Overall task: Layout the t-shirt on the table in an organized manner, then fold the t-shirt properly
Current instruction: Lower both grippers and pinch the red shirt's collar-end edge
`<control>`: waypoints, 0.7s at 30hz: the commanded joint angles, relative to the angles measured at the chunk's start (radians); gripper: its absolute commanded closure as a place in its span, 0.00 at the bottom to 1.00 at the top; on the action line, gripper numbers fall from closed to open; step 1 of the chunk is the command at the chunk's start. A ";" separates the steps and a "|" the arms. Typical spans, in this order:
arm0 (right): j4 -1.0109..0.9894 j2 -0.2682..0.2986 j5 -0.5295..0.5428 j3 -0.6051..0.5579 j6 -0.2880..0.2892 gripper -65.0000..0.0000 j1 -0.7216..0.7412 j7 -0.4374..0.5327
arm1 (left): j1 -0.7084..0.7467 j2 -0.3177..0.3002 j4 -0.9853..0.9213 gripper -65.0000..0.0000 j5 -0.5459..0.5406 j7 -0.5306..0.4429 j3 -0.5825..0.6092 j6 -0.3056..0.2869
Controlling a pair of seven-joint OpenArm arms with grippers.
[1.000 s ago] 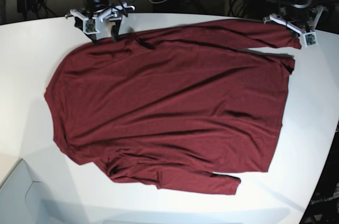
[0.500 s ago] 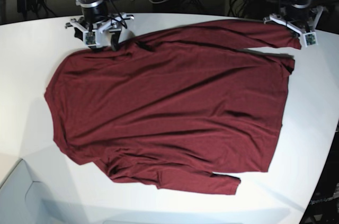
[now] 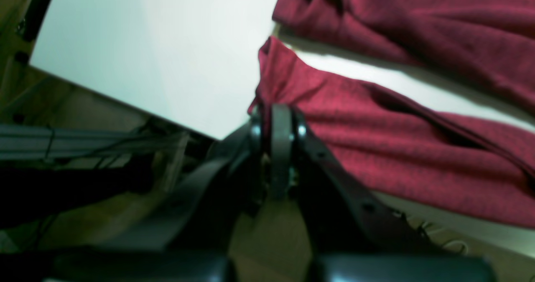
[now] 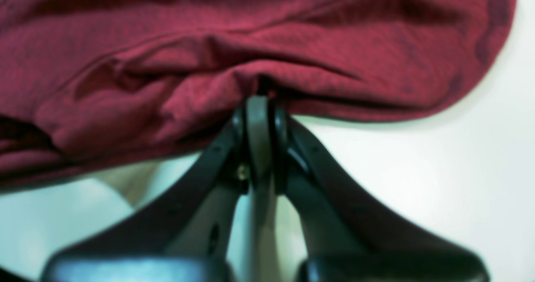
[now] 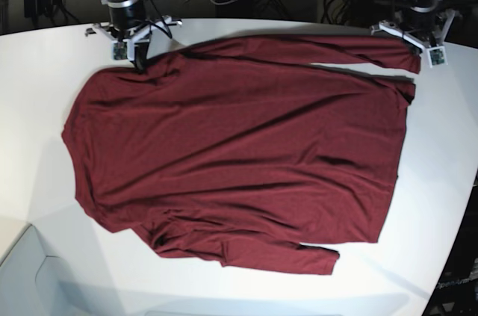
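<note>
Right claw (image 4: pixel 259 102) clamped on t-shirt (image 5: pixel 239 152) edge; left claw (image 3: pixel 278 119) grips sleeve.

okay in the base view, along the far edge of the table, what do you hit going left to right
Bare white tabletop → right gripper, jaws shut on the dark red fabric t-shirt → the shirt's long upper fold → left gripper, jaws shut on the fold's far end.

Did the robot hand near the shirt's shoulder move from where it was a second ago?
Yes. The right gripper slid away from the table's far edge and a little toward the base view's left, and its jaws closed on the t-shirt.
</note>
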 commanded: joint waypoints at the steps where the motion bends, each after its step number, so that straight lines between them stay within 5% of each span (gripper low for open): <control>1: 0.024 0.006 -0.001 0.003 -0.008 1.00 -0.029 -0.002 | -0.001 -0.006 0.030 1.00 0.005 -0.022 -0.004 0.005; 17: 0.177 0.006 -0.001 0.003 -0.008 1.00 -0.116 0.084 | -0.040 -0.004 0.063 1.00 0.005 -0.022 -0.004 0.005; 21: 0.189 0.005 -0.001 0.021 -0.008 1.00 -0.147 0.179 | -0.052 -0.004 0.070 1.00 0.004 -0.022 -0.006 0.005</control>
